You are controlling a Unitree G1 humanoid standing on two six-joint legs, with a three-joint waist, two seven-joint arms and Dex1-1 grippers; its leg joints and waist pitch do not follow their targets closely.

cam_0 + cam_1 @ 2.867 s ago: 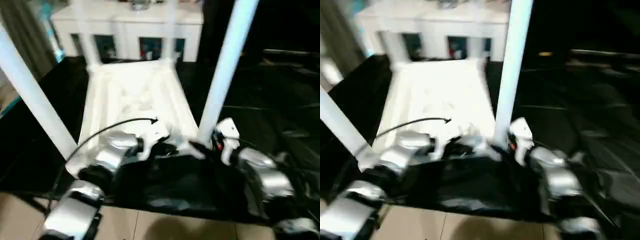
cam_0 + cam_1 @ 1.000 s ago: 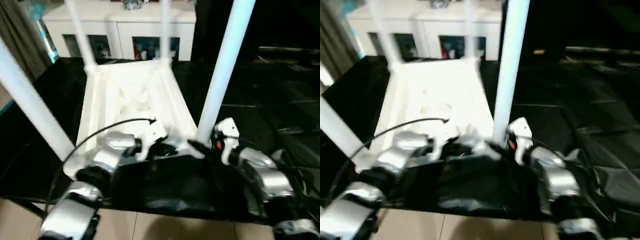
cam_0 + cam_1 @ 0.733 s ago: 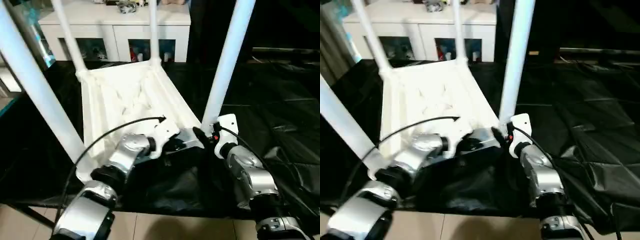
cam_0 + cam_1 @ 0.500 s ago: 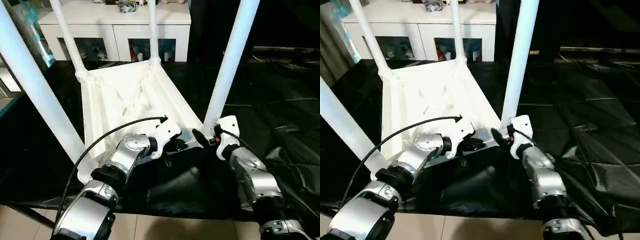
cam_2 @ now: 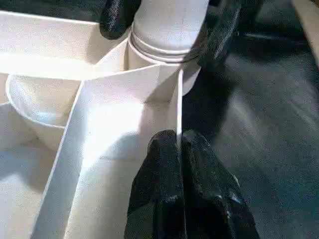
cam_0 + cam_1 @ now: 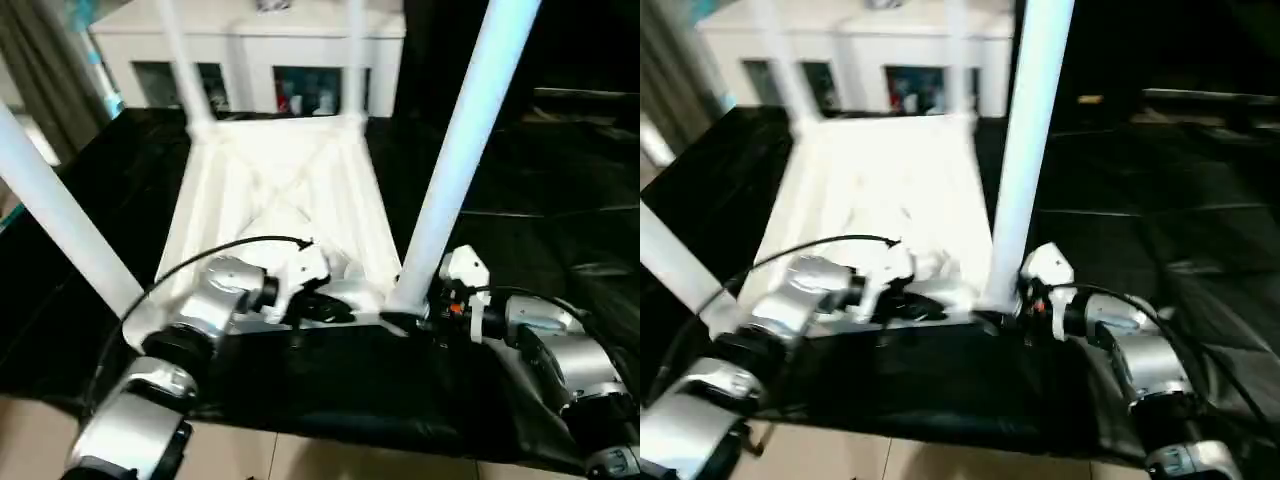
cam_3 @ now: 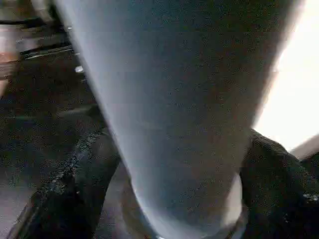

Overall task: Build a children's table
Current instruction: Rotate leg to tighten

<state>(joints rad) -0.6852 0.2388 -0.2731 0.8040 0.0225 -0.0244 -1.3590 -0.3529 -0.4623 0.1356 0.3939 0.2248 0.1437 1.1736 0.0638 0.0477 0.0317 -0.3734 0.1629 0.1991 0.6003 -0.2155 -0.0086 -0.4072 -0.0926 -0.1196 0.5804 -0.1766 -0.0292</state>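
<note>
The children's table lies upside down, its ribbed white top (image 6: 280,190) flat on the black sheet. All its tube legs stand up in their corner sockets. My left gripper (image 5: 178,139) is shut on a thin rib at the top's near edge, right by the near right socket. My right gripper (image 6: 405,322) stands open around the base of the near right leg (image 6: 455,170). One black finger (image 5: 117,17) shows on each side of the tube's base. The near left leg (image 6: 60,220) rises beside my left forearm.
The large black-sheeted table (image 6: 540,180) stretches out to the right and behind. A white cabinet (image 6: 250,50) with glass doors stands at the back. Pale floor (image 6: 300,460) shows below the near table edge, and a black cable (image 6: 230,250) arcs over my left wrist.
The head views have shifted and tilted. Both grippers stay at the near right corner: the left still pinches the rib, the right is still at the leg's base.
</note>
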